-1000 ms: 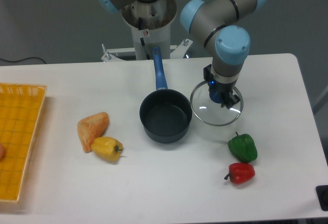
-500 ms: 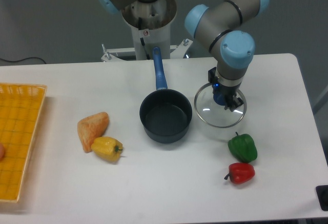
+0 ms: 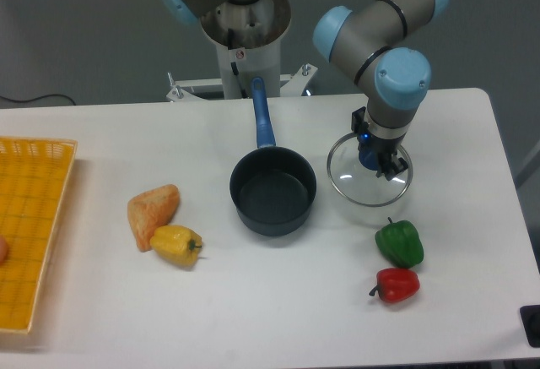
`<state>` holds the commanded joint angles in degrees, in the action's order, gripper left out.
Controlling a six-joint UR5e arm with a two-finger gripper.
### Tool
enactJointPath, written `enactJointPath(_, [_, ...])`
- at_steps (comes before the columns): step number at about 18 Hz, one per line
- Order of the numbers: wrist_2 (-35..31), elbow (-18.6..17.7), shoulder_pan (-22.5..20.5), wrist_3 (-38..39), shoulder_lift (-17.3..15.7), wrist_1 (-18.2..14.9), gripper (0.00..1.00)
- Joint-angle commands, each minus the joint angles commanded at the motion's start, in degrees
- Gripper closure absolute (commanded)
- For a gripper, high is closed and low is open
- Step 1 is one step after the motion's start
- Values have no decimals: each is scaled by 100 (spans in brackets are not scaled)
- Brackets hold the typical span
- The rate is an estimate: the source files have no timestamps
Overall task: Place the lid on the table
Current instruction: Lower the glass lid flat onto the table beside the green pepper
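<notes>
1. One lid (image 3: 369,170), round clear glass with a thin metal rim.
2. One saucepan (image 3: 272,190), dark blue with a blue handle.
3. Three peppers: one yellow pepper (image 3: 175,245), one green pepper (image 3: 399,243) and one red pepper (image 3: 395,284).
4. One orange-brown wedge-shaped item (image 3: 153,209); what it is cannot be told.
5. One yellow woven tray (image 3: 32,234), partly cut off at the left edge.
6. One white table (image 3: 278,301).
7. One robot arm with one gripper (image 3: 378,154).

The arm (image 3: 381,23) is grey tubing with light-blue joint caps and a black tool (image 3: 380,156).
</notes>
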<state>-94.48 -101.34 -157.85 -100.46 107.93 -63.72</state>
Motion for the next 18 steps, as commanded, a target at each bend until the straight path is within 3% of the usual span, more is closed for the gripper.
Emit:
enactJointPath(8, [-229,-70,-44,-35,97,88,45])
enactJointPath(14, [-229,-193,-44,-35,229,422,45])
enactJointPath(18, [-237,-202,-44,-35,264,440,45])
